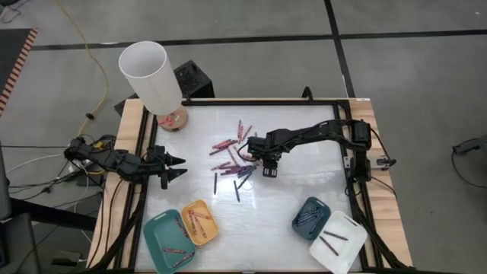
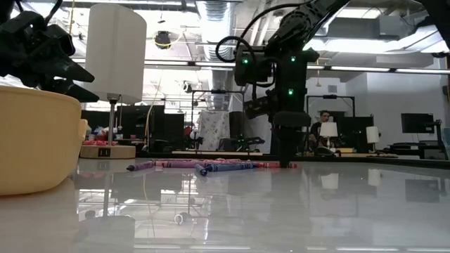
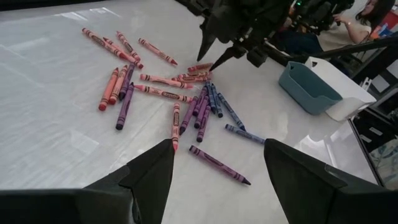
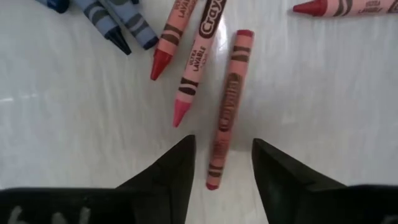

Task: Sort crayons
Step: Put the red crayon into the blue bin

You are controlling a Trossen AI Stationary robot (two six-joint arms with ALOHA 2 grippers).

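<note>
The left arm's dark two-fingered pincer [image 1: 173, 169] hovers spread and empty at the left edge of the glossy white worktop [image 1: 289, 198], aimed toward the middle. There the scattered short paper-wrapped wax crayons [image 1: 232, 160], red, pink, purple and blue, lie loose. The right arm's pincer [image 4: 222, 163] stands low over them, fingers spread astride one salmon-pink crayon [image 4: 226, 106] without pinching it.

Overhead glare on glossy table [image 1: 289, 205]
</note>
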